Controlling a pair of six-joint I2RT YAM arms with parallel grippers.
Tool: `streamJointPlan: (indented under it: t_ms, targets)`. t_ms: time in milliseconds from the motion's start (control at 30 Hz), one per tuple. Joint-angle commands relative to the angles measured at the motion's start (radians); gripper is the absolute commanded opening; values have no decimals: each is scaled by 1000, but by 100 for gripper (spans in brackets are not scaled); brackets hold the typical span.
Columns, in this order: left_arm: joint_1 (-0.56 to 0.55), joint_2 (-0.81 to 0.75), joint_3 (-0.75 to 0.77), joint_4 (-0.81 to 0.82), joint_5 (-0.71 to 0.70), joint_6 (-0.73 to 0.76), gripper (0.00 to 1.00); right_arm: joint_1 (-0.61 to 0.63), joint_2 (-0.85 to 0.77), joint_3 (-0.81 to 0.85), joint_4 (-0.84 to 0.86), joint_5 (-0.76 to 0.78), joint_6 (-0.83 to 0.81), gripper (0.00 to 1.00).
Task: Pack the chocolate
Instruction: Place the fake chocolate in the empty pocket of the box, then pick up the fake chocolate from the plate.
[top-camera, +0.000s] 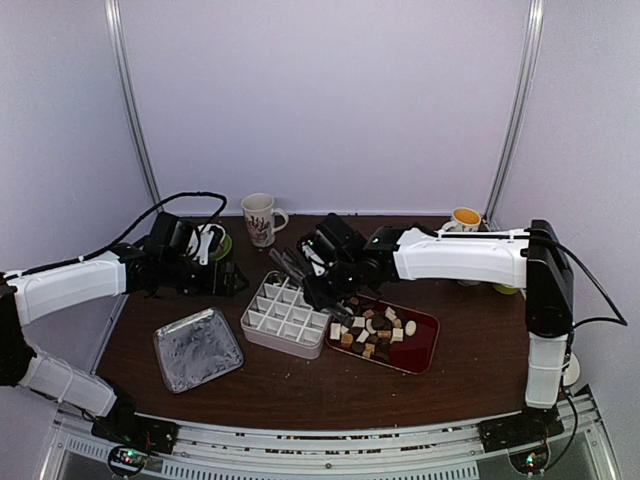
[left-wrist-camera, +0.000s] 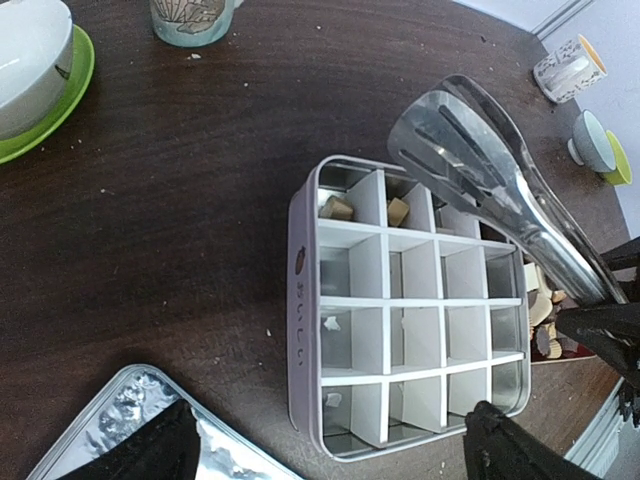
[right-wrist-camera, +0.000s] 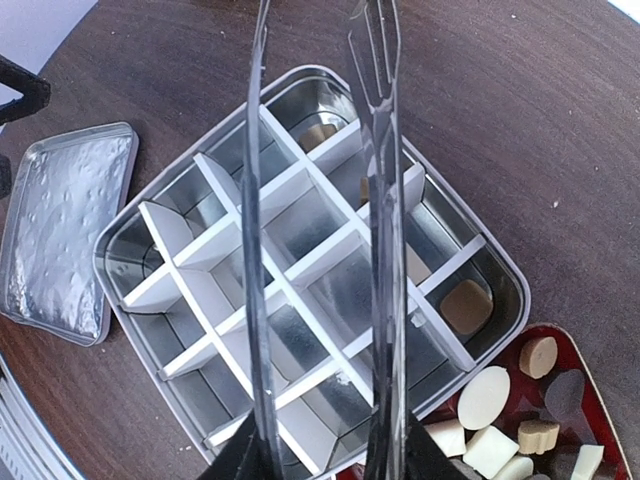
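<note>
The chocolate (top-camera: 372, 327) lies as several small white, tan and dark pieces on a dark red tray (top-camera: 424, 345). A divided tin (top-camera: 284, 316) stands left of the tray. A few tan pieces (left-wrist-camera: 338, 207) sit in its far compartments; they show in the right wrist view. My right gripper (top-camera: 322, 268) is shut on long metal tongs (top-camera: 288, 264), whose arms (right-wrist-camera: 385, 250) are spread above the tin (right-wrist-camera: 300, 270) with nothing seen between them. My left gripper (top-camera: 215, 276) is open and empty, hovering at the tin's near-left side (left-wrist-camera: 320, 460).
The tin's lid (top-camera: 197, 347) lies at the front left, under my left fingers (left-wrist-camera: 140, 455). A patterned mug (top-camera: 260, 218) and a white bowl on a green saucer (top-camera: 208, 243) stand at the back left. A yellow-lined cup (top-camera: 465, 217) stands at the back right.
</note>
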Motion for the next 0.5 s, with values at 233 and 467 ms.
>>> streamJointPlan:
  t_ms: [233, 467]
  targets:
    - [-1, -13, 4, 8, 9, 21, 95, 5, -252, -178, 3, 16, -32, 37]
    - [-1, -24, -3, 2, 3, 26, 95, 5, -441, -362, -36, 82, -36, 35]
